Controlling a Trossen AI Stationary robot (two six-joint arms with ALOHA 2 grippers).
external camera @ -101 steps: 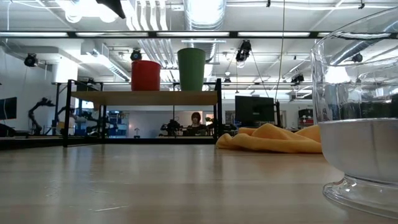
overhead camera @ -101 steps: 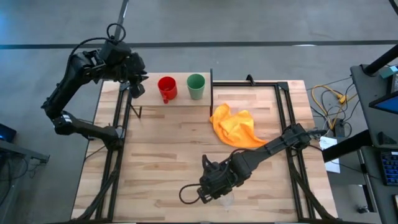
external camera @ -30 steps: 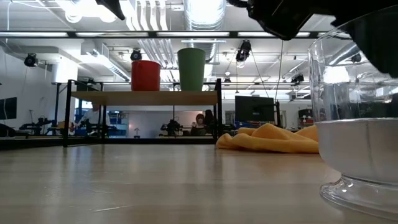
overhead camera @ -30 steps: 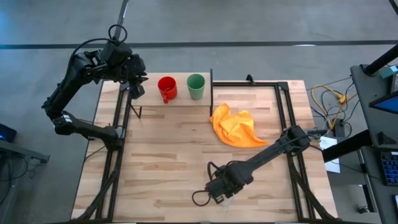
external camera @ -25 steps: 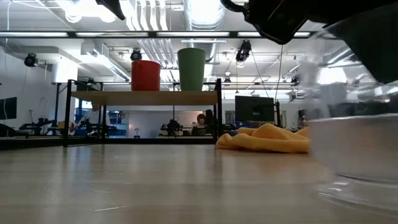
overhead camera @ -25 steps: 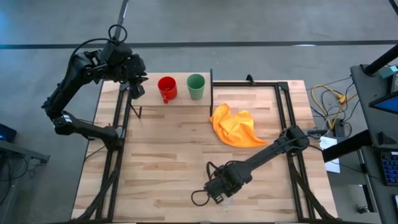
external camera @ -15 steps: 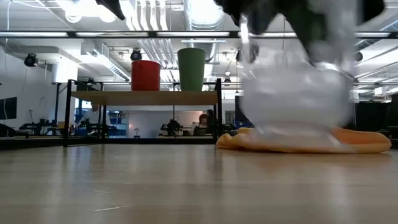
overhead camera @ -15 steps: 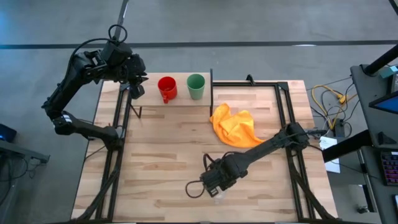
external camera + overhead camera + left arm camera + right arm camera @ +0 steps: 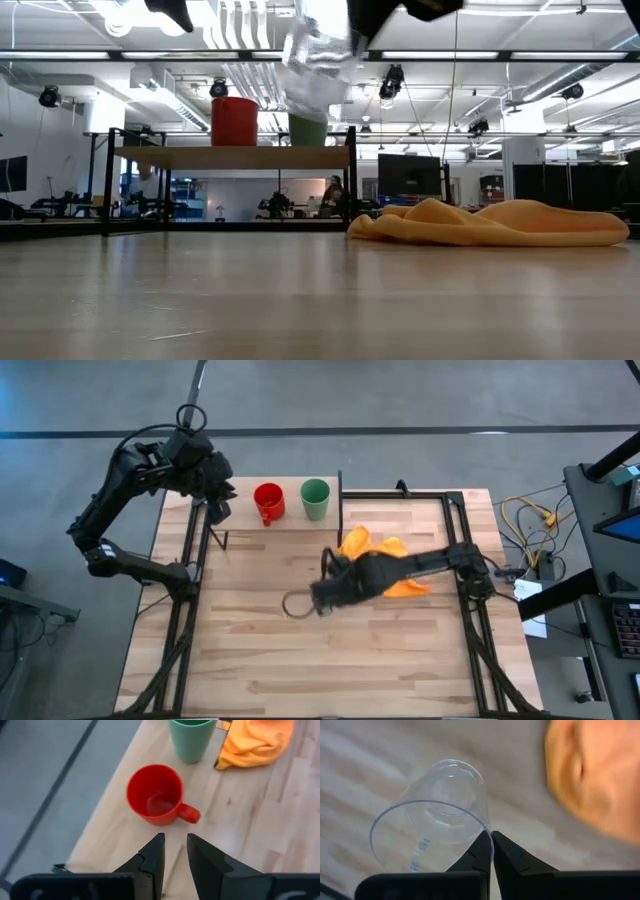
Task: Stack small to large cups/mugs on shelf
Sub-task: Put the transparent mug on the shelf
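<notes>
The clear cup [image 9: 437, 820] is in my right gripper [image 9: 491, 845], lifted above the middle of the table [image 9: 250, 660]; it also shows in the low view [image 9: 318, 60]. The red mug [image 9: 268, 500] and the green cup [image 9: 315, 497] stand upright on their bases on the shelf [image 9: 260, 525] at the far left. My left gripper [image 9: 174, 851] hovers over the shelf's left end beside the red mug [image 9: 156, 795], its fingers a narrow gap apart and empty. My right gripper pinches the clear cup's rim [image 9: 486, 827], one finger inside the cup and one outside. The fingers slant down from the table's right side. The cup is lifted clear of the table and tilted, its mouth toward the gripper and its base away.
The orange cloth [image 9: 357, 543] lies crumpled right of the shelf, partly under my right arm. Black metal frame rails [image 9: 460, 550] run along the table's left and right sides. The shelf's black corner post [image 9: 340, 495] stands right of the green cup.
My right gripper has gone from near the table's near edge toward the far edge and the shelf. It carries the clear cup, which stood on the table and is now lifted clear and tilted.
</notes>
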